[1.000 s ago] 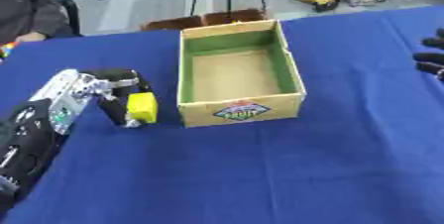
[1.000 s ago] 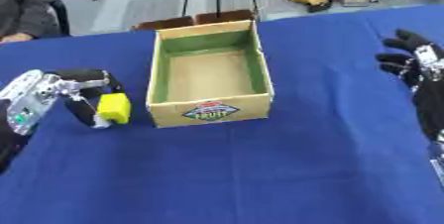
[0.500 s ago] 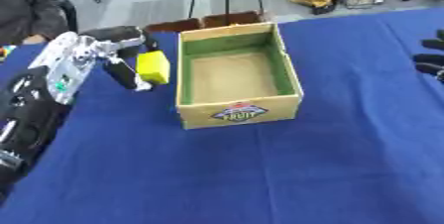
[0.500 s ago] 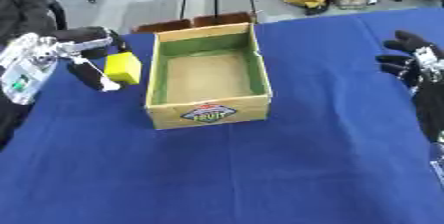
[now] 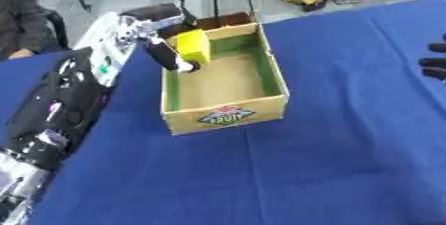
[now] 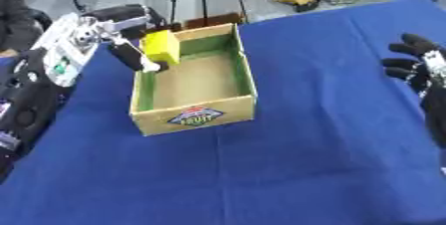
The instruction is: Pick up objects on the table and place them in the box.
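Yellow block [image 5: 192, 46] pinched over box [image 5: 228, 115]; right hand [image 6: 425, 69] clearer right-eye.

The right robot hand [image 6: 423, 69] beside the box [image 6: 193, 114] is cut off at the edge; the box's label print is blurred.

1. Left arm: enters from the lower left and extends up and away from the body, forearm raised.
2. Left hand [image 5: 144, 27]: raised, fingers and thumb curled in a pinch around a yellow block [image 5: 192, 46].
3. Right hand [image 6: 421, 67]: at the right edge, fingers relaxed and spread, pointing left, holding nothing.
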Available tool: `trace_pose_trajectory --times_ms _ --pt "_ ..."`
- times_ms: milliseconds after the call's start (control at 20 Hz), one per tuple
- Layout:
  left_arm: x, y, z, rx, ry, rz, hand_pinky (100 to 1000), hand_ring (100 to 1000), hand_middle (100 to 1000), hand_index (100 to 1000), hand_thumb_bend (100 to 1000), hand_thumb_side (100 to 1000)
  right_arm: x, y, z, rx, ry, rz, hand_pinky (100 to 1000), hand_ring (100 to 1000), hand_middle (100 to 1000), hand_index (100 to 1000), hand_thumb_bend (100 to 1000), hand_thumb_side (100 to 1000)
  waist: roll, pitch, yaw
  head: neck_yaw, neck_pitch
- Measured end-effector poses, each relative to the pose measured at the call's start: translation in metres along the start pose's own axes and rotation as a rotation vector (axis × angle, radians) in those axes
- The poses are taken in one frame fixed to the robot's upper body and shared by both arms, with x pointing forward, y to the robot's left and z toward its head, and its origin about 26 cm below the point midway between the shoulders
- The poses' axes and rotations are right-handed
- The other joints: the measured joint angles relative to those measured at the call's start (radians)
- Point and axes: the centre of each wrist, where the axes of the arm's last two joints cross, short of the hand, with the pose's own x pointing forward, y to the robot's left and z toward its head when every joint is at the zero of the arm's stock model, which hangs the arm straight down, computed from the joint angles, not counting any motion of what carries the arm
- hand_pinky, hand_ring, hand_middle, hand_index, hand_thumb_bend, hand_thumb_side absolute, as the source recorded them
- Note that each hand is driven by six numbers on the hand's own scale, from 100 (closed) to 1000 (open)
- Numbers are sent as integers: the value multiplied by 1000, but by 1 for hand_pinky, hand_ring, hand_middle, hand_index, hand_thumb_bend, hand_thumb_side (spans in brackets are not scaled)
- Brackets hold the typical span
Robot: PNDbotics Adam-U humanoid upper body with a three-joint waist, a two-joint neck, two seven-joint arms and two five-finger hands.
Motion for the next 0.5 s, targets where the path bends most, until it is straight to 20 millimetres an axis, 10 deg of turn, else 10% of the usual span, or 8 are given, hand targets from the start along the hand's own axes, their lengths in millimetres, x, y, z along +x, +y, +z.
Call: trace_pose_trajectory --times_ms 500 --pt "4 -37 -20 -50 56 11 130 136 155 321 252 226 3 4 -5 24 -10 -1 814 769 791 906 100 848 10 25 -36 10 -16"
